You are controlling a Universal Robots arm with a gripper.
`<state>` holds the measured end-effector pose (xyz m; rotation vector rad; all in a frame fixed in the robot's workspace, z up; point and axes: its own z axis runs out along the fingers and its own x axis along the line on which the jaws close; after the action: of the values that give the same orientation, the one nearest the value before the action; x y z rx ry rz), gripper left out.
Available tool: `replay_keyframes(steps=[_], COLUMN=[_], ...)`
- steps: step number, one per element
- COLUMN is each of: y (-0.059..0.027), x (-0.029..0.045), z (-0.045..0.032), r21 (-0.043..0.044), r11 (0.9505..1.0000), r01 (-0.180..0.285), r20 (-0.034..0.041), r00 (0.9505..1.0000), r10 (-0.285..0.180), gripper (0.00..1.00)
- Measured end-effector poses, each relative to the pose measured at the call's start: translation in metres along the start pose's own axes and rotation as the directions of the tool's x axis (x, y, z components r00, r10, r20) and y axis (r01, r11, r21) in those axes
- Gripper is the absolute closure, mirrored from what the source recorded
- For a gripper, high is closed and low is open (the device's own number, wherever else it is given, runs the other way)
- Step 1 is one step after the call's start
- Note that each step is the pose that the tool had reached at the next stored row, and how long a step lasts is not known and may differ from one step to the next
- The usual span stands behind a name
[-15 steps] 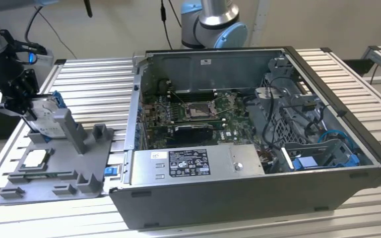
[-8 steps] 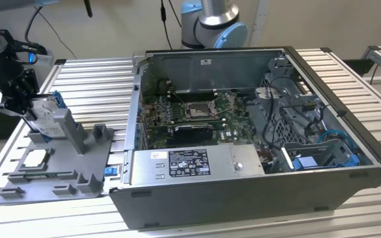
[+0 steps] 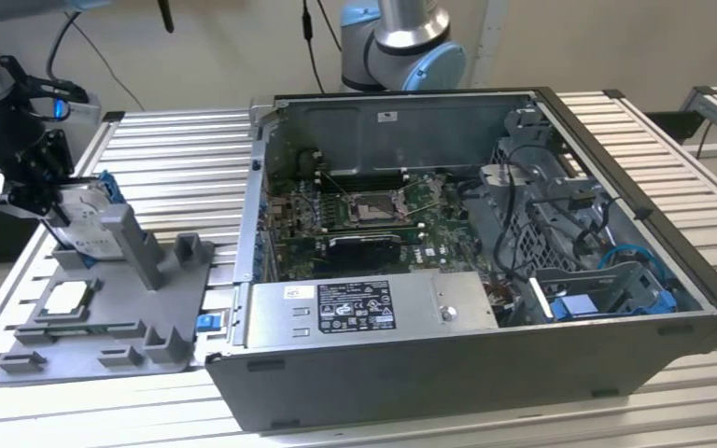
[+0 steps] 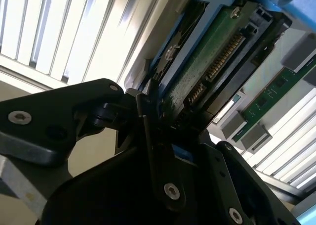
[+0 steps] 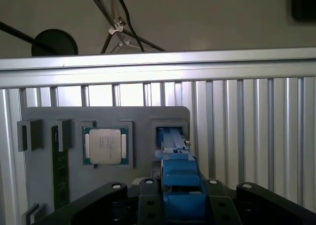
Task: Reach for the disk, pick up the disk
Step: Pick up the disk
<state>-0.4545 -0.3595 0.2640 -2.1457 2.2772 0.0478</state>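
Blue plastic frame shows between the fingers: the gripper [image 3: 48, 198] is clamped on the disk [image 3: 82, 217], at the exterior view's left, well apart from the open computer case [image 3: 458, 373].

- Disk stands on edge, upright, over the grey holder tray [image 3: 178, 299] on the slatted metal table [image 3: 172, 149]. Gripper holds its upper end; lower end sits beside the tray's tall grey post [image 3: 134, 243].
- Second wrist view: the disk [image 4: 207, 67] shows a green circuit board and a row of connector pins, blue frame along the edge. One black finger [image 4: 148, 136] presses flat against the side, no gap visible.
- First wrist view: the disk [image 5: 178, 178] runs edge-on from between the gripper [image 5: 180, 198] fingers down towards a rectangular pocket [image 5: 170, 133] in the tray [image 5: 143, 116]. Cannot tell whether its far end is seated in the pocket or just clear of it.
- Square silver chip [image 5: 105, 145] lies flat in the neighbouring pocket, near the disk, not touching. A green memory stick [image 5: 59, 170] lies further along the tray.
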Motion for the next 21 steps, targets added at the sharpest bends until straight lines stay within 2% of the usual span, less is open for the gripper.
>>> replay_keyframes(steps=[4,21], y=[0.0001,0.0004], x=[-0.0001,-0.0008], z=[-0.0022,-0.0266], r21=[0.0000,-0.0001], r11=[1.0000,1.0000], r01=[0.000,0.001], r20=[0.0001,-0.0001], r00=[1.0000,1.0000], r10=[0.000,-0.001], gripper=[1.00,1.00])
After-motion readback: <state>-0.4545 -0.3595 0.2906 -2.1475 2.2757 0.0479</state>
